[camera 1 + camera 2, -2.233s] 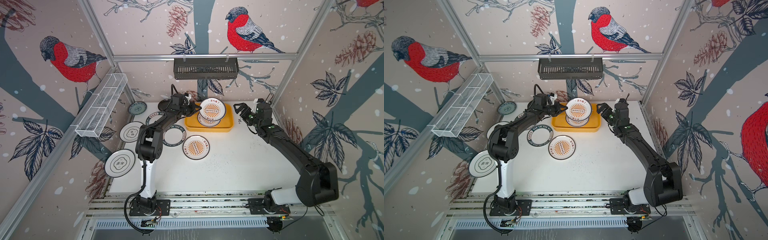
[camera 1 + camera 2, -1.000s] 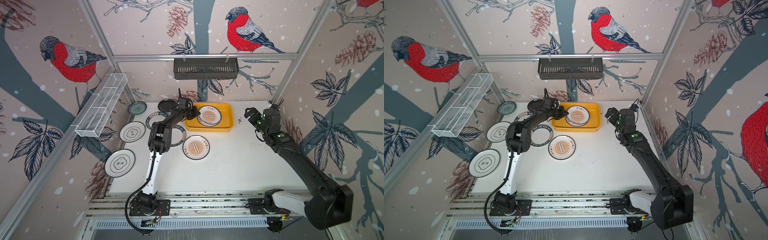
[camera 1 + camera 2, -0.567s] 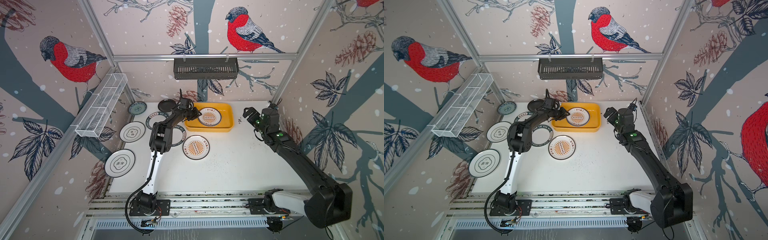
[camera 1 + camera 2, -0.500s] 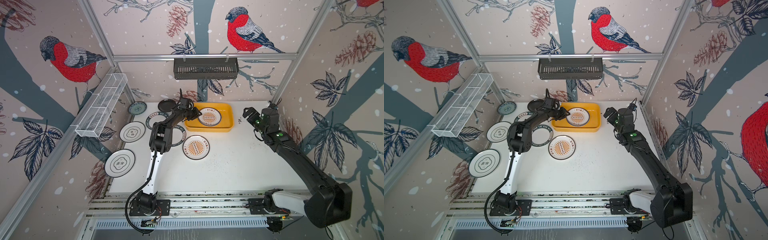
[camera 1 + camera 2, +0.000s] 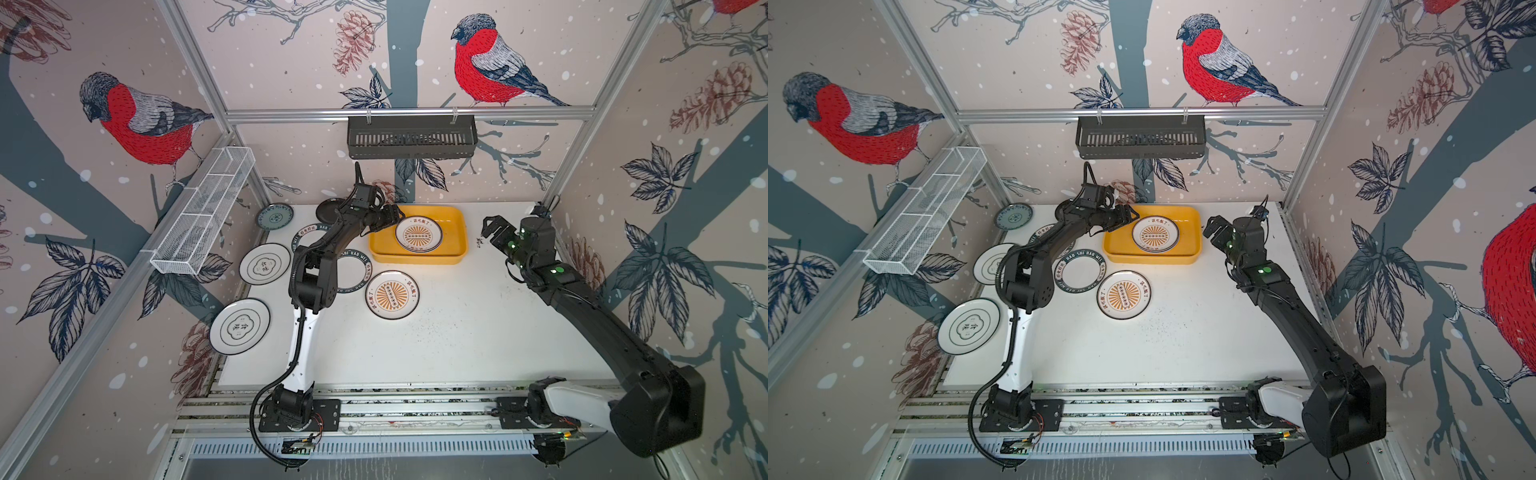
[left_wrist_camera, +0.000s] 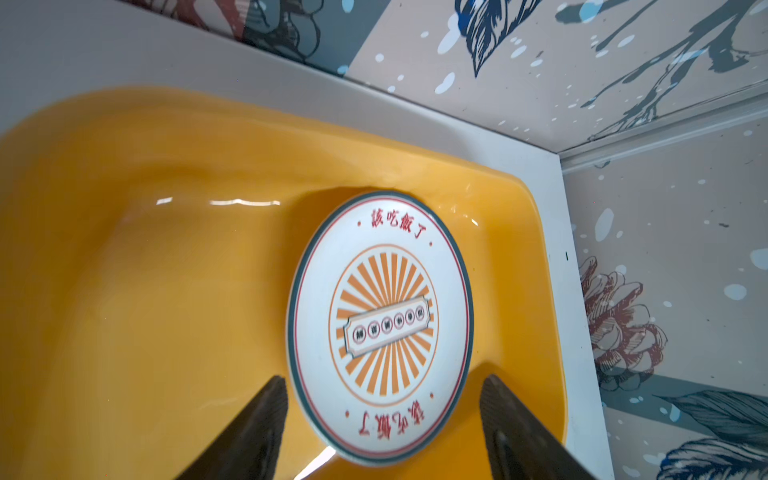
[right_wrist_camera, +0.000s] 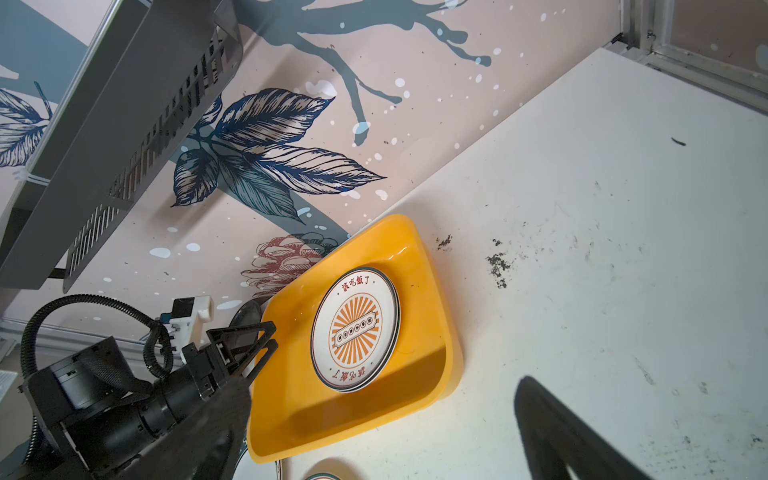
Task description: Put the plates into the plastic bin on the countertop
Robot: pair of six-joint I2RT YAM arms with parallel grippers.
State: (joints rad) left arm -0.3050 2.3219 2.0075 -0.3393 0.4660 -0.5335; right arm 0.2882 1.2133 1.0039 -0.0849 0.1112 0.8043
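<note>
The left fingers (image 6: pixel 257 428) stand apart and empty over the left end of the yellow plastic bin (image 5: pixel 455 216). They flank the near rim of the sunburst plate (image 5: pixel 418 235), which lies flat inside the bin on top of another plate. The right fingers (image 7: pixel 557 432) are spread wide with nothing between them, raised over the tabletop (image 5: pixel 457 332) just right of the bin. Another sunburst plate (image 5: pixel 392 295) lies on the tabletop in front of the bin, beside a lettered-rim plate (image 5: pixel 1079 270). Two white plates with black characters (image 5: pixel 265 264), a small black plate (image 5: pixel 326 208) and a grey-blue plate (image 5: pixel 274 216) lie further left
</note>
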